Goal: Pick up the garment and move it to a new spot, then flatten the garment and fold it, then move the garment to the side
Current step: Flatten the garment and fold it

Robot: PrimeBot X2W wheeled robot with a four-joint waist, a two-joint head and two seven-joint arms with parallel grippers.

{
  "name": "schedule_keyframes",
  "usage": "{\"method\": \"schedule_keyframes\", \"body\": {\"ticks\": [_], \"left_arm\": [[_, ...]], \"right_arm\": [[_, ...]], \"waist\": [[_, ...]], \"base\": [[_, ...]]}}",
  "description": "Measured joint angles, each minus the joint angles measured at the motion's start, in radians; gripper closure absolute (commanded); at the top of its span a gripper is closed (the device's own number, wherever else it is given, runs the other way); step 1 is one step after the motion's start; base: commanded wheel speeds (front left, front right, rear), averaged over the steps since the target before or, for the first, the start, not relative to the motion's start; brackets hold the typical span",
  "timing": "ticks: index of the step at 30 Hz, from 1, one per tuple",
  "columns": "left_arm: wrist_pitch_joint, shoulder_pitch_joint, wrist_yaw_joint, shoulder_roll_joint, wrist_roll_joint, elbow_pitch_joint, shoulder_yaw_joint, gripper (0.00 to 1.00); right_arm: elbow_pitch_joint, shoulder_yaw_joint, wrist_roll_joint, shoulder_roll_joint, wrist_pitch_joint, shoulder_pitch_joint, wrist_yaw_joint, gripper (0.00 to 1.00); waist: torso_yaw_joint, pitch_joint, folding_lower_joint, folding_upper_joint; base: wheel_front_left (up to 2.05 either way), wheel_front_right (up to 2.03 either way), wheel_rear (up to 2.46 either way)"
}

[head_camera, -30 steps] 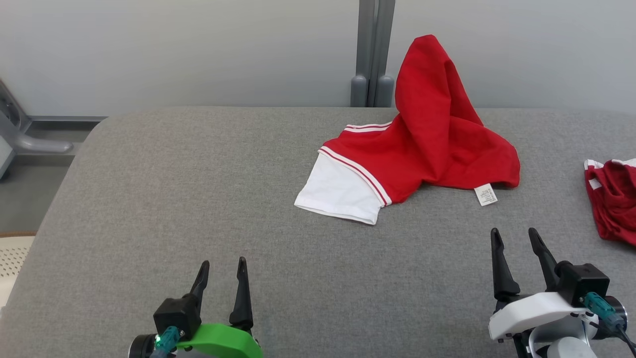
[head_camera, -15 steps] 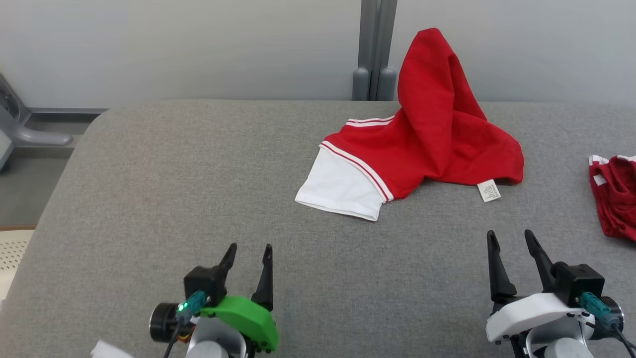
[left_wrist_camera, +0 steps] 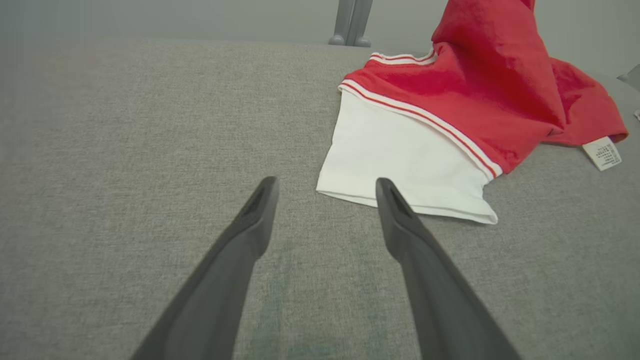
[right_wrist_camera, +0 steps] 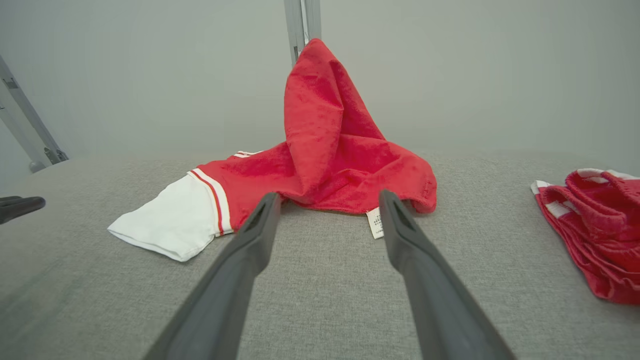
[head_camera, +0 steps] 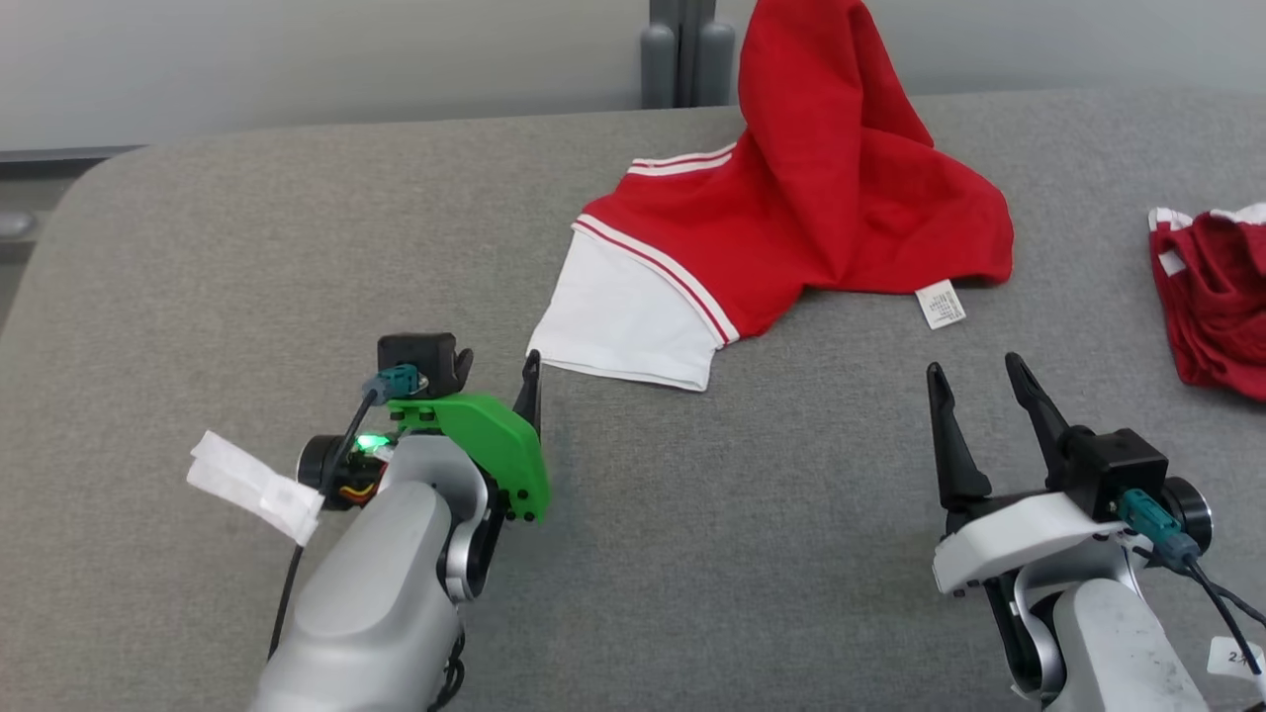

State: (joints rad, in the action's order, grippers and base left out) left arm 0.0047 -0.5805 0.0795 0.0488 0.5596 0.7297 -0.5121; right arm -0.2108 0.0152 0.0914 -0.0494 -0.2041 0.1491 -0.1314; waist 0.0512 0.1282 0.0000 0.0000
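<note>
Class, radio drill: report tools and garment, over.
Left tool open, empty, near white sleeve. Right tool open, empty. Garment heaped, not held. Second red garment far right.

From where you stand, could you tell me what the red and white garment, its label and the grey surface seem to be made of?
Garment: probably soft knit cloth, matte; it slumps in loose folds and stands in a peak.
Label: thin white fabric or paper-like tape, printed; which one is unclear.
Grey surface: woven textile covering, matte; a fine weave shows across it.

2 red garments (head_camera: 831, 198) (head_camera: 1212, 297), 2 tools (head_camera: 497, 368) (head_camera: 974, 368), 1 grey table (head_camera: 247, 247).
</note>
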Motion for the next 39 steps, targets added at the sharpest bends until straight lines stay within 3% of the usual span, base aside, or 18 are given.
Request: {"method": "schedule_keyframes", "body": {"ticks": [10,23,24,25,26,28,39], "left_arm": [[-0.013,-0.125,0.028,-0.001,0.073,0.161,-0.051,0.0],[-0.023,-0.2,0.133,-0.001,0.155,0.251,-0.109,0.0],[-0.022,-0.206,0.133,-0.001,0.164,0.255,-0.115,0.1],[-0.022,-0.211,0.133,-0.001,0.173,0.257,-0.12,0.5],[-0.022,-0.216,0.133,-0.001,0.181,0.258,-0.128,0.58],[-0.026,-0.227,0.13,-0.001,0.198,0.255,-0.142,0.98],[-0.173,-0.23,0.13,-0.001,0.318,0.213,-0.232,1.0]], "right_arm": [[-0.01,-0.002,-0.011,0.0,-0.011,0.045,0.0,0.0],[-0.032,-0.013,-0.036,0.0,-0.012,0.119,0.0,0.0],[-0.043,-0.022,-0.042,0.001,-0.005,0.134,0.0,0.0],[-0.053,-0.034,-0.048,0.001,0.005,0.149,0.0,0.0],[-0.07,-0.05,-0.058,0.0,0.016,0.171,0.0,0.0],[-0.112,-0.075,-0.086,-0.014,0.045,0.222,0.0,0.0],[-0.485,-0.191,-0.096,-0.098,0.134,0.51,0.0,0.0]], "waist": [[-0.093,0.103,0.0,0.0],[-0.132,0.162,0.0,0.0],[-0.132,0.165,0.0,0.0],[-0.132,0.168,0.0,0.0],[-0.132,0.173,0.0,0.0],[-0.128,0.181,0.0,0.0],[-0.057,0.207,0.0,0.0]], "base": [[0.0,0.0,0.0],[0.0,0.0,0.0],[0.0,0.0,0.0],[0.0,0.0,0.0],[0.0,0.0,0.0],[0.0,0.0,0.0],[0.0,0.0,0.0]]}}
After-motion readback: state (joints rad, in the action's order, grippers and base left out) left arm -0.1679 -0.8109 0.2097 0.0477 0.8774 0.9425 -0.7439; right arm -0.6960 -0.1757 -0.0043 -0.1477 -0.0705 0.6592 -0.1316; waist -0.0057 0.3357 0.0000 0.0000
